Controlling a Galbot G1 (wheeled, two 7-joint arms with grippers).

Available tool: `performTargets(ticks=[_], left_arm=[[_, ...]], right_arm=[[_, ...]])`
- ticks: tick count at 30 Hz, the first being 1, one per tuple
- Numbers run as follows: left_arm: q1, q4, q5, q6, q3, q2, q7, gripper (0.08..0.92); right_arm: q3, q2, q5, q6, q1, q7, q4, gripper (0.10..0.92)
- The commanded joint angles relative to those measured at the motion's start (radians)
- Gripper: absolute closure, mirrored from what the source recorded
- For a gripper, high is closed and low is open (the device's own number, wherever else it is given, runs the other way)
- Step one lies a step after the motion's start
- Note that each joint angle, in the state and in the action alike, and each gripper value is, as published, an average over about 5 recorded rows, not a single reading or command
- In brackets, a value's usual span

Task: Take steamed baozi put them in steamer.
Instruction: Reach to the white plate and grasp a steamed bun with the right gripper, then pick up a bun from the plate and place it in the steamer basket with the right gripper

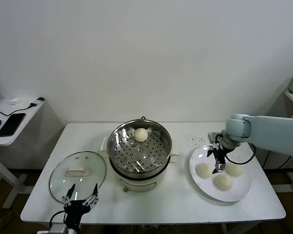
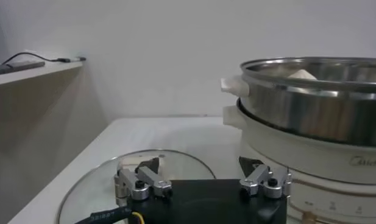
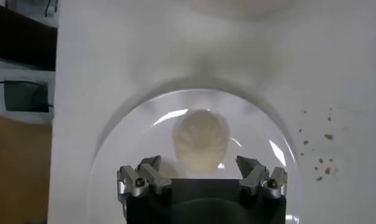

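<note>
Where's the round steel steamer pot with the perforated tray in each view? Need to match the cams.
Head view: steamer at the table's centre, one cream-white bun on its tray, between the glass lid and the white plate.
Left wrist view: steamer wall fills the right side, beyond the open left gripper.
Right wrist view: not in it for certain; only the plate and a bun show.
Shared landmark: the white table.

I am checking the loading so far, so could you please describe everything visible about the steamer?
The steamer is a round, shiny steel pot on a cream-white base with side handles, standing upright at the middle of the white table. Its lid is off, and the perforated tray inside holds one baozi near the far rim. The glass lid lies beside it on the robot's left. Neither gripper touches it.
</note>
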Motion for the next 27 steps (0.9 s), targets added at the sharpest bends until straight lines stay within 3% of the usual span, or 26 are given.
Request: performTargets(ticks=[1, 8, 20, 27], left_arm=[[0.002, 0.003, 0.004, -0.001, 0.002, -0.005, 0.0, 0.177], [0.0, 0.003, 0.002, 0.0, 0.001, -0.004, 0.0, 0.177], [0.002, -0.007, -0.001, 0.003, 0.001, -0.004, -0.001, 0.177], [0.008, -0.02, 0.001, 0.007, 0.008, -0.004, -0.001, 0.177]], right_arm=[[0.134, 0.05, -0.055, -0.026, -0.184, 0.008, -0.128, 0.203], [0.138, 0.056, -0.068, -0.03, -0.191, 0.002, -0.125, 0.214], [0.134, 0.031, -0.096, -0.018, -0.132, -0.025, -0.077, 0.383], [-0.05, 0.015, 0.022, 0.027, 0.226, -0.13, 0.02, 0.397]])
